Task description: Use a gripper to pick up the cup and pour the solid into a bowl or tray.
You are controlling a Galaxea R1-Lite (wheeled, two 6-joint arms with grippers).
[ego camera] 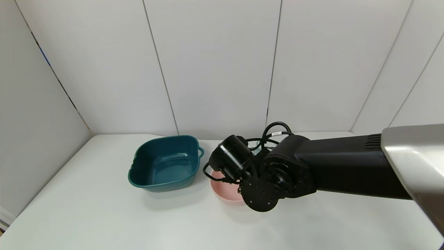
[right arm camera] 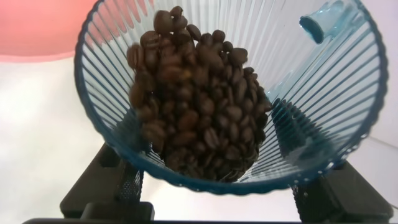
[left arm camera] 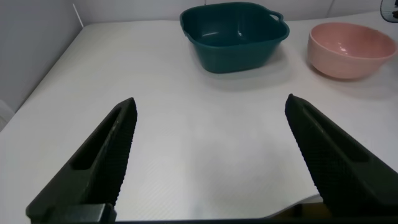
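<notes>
In the right wrist view my right gripper (right arm camera: pixel 217 190) is shut on the cup (right arm camera: pixel 311 112), a ribbed translucent blue tumbler with a small tab at its rim. The cup is tipped over, and the solid (right arm camera: pixel 199 106), a heap of brown beans, lies against its lower wall up to the rim. The pink bowl (right arm camera: pixel 37 31) lies just beyond the cup's rim. In the head view my right arm (ego camera: pixel 277 173) reaches over the bowl (ego camera: pixel 225 196) and hides the cup. My left gripper (left arm camera: pixel 210 106) is open and empty, low over bare table.
The dark teal tray (ego camera: pixel 164 163) stands empty just left of the bowl, and also shows in the left wrist view (left arm camera: pixel 236 37) beside the bowl (left arm camera: pixel 345 62). White wall panels close the back and left sides.
</notes>
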